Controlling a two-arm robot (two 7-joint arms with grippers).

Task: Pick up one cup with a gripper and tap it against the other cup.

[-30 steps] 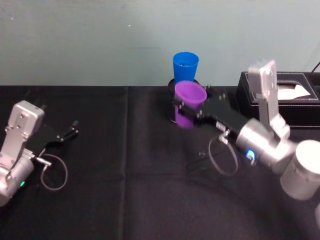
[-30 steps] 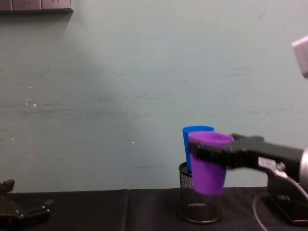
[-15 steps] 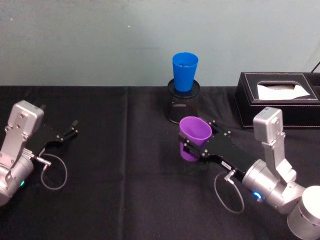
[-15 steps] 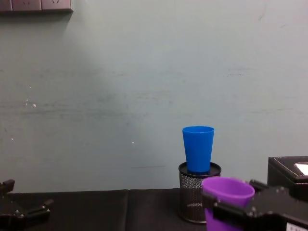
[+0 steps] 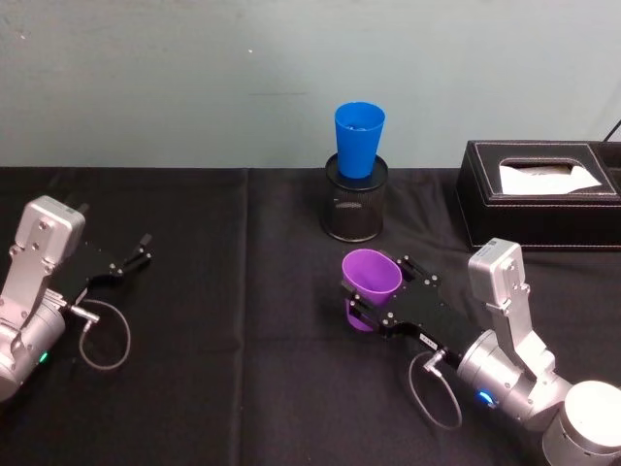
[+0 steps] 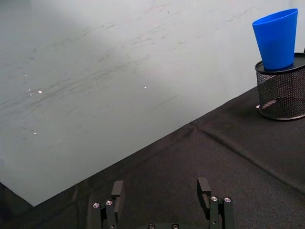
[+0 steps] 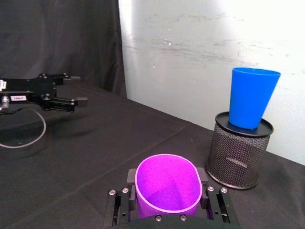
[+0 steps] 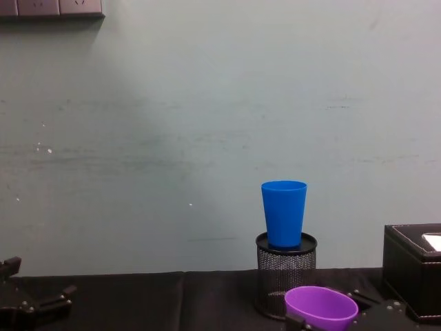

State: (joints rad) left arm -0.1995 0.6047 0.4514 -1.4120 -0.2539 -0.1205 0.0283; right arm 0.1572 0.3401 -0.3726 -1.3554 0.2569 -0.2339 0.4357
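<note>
Purple plastic tumbler [image 5: 370, 287], tapered and wide-rimmed, sits upright between the long black jaws of the right gripper [image 5: 374, 301], which pinch its wall from both sides just under the rim; in the right wrist view the cup [image 7: 167, 190] has its open mouth up and a jaw pressed to each flank. That gripper, with a small white label on its black body and a silver wrist carrying a blue ring light, holds the cup low over the black tablecloth [image 5: 233, 388]. Ahead and to the right of the fingertips and well apart from them stands a black wire-mesh pen holder [image 5: 355, 201], and the bright blue plastic tumbler [image 5: 359, 139] rests upright in its top, higher than the held cup's rim in the chest view. Off to the gripper's right, farther back, is a black tissue box [image 5: 539, 194] with white tissue showing. Far across the table to its left, the left gripper [image 5: 133, 255] lies near the cloth with its fingers spread apart, holding nothing
</note>
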